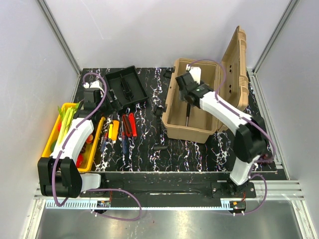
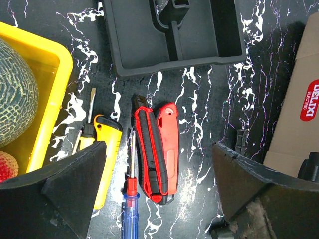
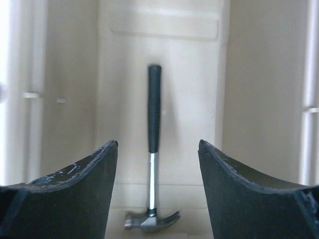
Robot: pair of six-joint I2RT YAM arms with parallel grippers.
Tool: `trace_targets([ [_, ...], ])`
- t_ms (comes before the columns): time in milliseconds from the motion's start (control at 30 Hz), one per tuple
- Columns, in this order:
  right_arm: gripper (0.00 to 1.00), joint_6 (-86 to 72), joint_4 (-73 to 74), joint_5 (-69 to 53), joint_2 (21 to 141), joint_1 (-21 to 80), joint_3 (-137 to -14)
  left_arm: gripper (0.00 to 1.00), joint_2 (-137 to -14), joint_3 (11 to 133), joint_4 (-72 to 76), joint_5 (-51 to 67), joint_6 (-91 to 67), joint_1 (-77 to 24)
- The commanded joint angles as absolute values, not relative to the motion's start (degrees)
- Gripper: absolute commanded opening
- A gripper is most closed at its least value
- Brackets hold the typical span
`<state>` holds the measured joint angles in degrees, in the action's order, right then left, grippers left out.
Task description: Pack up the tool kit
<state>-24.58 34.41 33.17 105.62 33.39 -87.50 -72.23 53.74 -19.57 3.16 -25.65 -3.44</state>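
Note:
The tan toolbox (image 1: 192, 127) stands open at the right, lid (image 1: 235, 64) raised. My right gripper (image 1: 191, 93) hangs inside it, open (image 3: 158, 144). Below its fingers, touching neither, a black-handled hammer (image 3: 153, 149) lies in the box, its head blurred. My left gripper (image 1: 92, 97) is open (image 2: 158, 148) above a red utility knife (image 2: 167, 144) on the mat. Beside the knife lie a blue-handled screwdriver (image 2: 130, 211) and an orange-yellow knife (image 2: 107, 149). The black inner tray (image 1: 127, 84) sits on the mat at the back left.
A yellow tray (image 1: 57, 144) of vegetables stands at the left edge, with a melon (image 2: 15, 94) in it. Small black parts (image 1: 159, 110) lie on the mat between the tools and the toolbox. The toolbox wall (image 2: 294, 114) is some way off on the left gripper's right.

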Motion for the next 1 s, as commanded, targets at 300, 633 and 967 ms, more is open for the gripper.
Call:
trace_targets([
  [300,0.72,-7.90,32.16,22.05,91.05,53.15,-94.04,0.89,-70.31,53.61,-17.23,3.96,-25.75,-3.52],
  [633,0.72,-18.53,36.10,25.13,104.22,64.95,-94.21,0.89,-69.52,53.79,-18.72,0.36,-25.93,-3.52],
  [967,0.73,-27.50,40.34,30.59,112.94,64.78,-88.34,0.91,-70.14,54.84,-23.91,-9.94,-28.21,-3.51],
])
